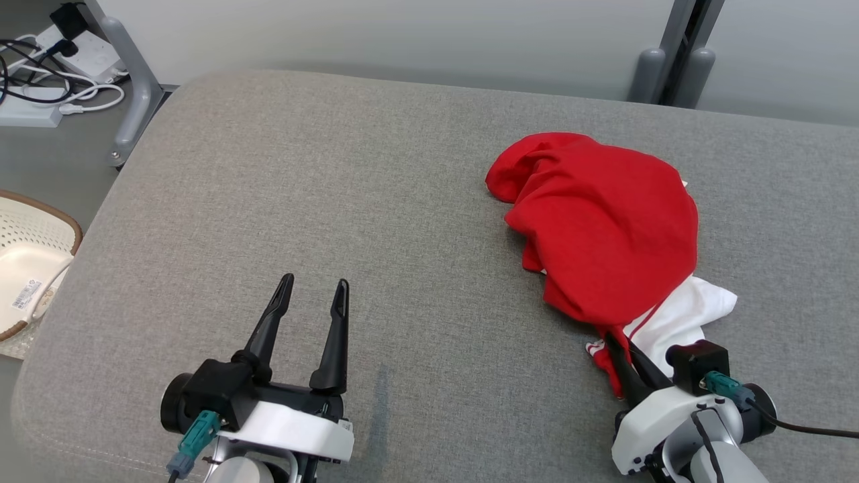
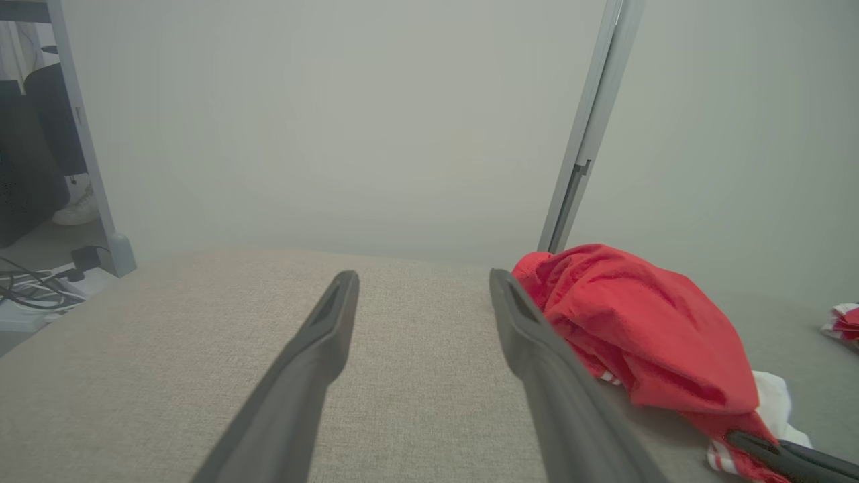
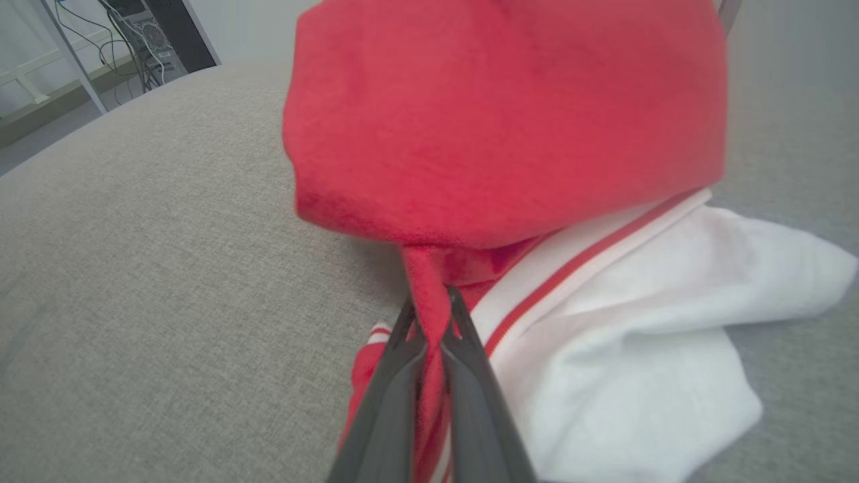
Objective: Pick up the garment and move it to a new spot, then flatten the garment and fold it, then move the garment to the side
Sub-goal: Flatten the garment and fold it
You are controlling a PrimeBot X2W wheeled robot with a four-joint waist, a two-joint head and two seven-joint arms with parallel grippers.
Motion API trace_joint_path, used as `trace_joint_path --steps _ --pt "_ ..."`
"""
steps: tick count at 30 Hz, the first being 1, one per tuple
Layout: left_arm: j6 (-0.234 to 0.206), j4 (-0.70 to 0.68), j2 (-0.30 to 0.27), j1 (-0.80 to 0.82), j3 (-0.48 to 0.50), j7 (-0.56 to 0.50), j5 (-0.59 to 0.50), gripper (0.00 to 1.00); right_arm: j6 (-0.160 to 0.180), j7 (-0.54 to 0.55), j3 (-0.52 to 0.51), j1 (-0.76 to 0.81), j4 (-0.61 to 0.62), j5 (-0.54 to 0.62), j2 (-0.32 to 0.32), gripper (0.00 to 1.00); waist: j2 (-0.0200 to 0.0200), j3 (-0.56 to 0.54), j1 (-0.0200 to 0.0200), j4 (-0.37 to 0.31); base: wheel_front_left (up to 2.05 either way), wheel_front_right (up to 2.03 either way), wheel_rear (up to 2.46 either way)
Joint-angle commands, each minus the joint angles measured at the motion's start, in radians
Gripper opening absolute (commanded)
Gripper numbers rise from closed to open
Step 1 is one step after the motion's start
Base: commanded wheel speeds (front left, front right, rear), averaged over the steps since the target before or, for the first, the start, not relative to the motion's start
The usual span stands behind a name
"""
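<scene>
Right tool (image 1: 612,343): closed, both dark fingers pinched on a narrow red fold at the near edge of the crumpled red cloth garment with white, red-striped trim (image 1: 604,221). In the right wrist view the tool (image 3: 433,312) has the red fold coming out between its fingertips (image 3: 409,322); a white band with a red stripe lies just right of them.

Garment: bunched in one heap on the right half of the grey fabric-covered desk (image 1: 376,201). The red part forms a rounded mound on the far side, while the white part spreads flat on the near right side, touching the desk. The gripped fold runs from the mound's near edge down to the tool.

Left tool (image 1: 315,283): open, fingers spread and holding nothing, over bare fabric at the near left of the desk, well apart from the garment. In the left wrist view (image 2: 423,278) the garment (image 2: 637,322) sits just beyond and right of its right finger.

Surroundings: cream perforated plastic basket with a brown rim (image 1: 27,235) on the floor left of the desk; white power strip with black and white cables (image 1: 74,54) at the far left; grey metal posts (image 1: 671,60) behind the far edge.
</scene>
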State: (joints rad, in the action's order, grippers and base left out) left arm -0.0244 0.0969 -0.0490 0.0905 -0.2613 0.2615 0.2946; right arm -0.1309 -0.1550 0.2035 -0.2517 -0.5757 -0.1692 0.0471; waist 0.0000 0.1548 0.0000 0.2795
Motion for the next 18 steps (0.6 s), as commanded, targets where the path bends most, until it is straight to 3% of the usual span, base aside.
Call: trace_joint_path --steps 1,5,13,18 --pt "-0.003 0.002 -0.003 0.001 0.005 0.003 -0.005 1.00 0.000 -0.013 0.005 -0.009 -0.014 -0.010 0.006 0.00 0.0000 -0.005 0.0000 0.000 0.00 0.00 0.00" --pt "-0.004 0.002 -0.003 -0.001 0.009 0.003 -0.009 1.00 0.000 -0.035 0.031 -0.024 -0.014 -0.034 0.006 0.00 0.0000 -0.011 0.0000 -0.004 0.00 0.00 0.00" --pt "0.000 -0.002 -0.004 -0.007 0.010 0.003 -0.016 1.00 0.000 -0.058 0.204 -0.089 0.062 -0.138 0.007 0.00 0.0000 -0.031 0.0000 -0.025 0.00 0.00 0.00" --pt "0.001 0.005 -0.004 -0.013 0.006 0.003 -0.017 1.00 0.000 -0.024 0.353 -0.219 0.122 -0.214 0.006 0.00 0.0000 -0.055 0.0000 -0.031 0.00 0.00 0.00"
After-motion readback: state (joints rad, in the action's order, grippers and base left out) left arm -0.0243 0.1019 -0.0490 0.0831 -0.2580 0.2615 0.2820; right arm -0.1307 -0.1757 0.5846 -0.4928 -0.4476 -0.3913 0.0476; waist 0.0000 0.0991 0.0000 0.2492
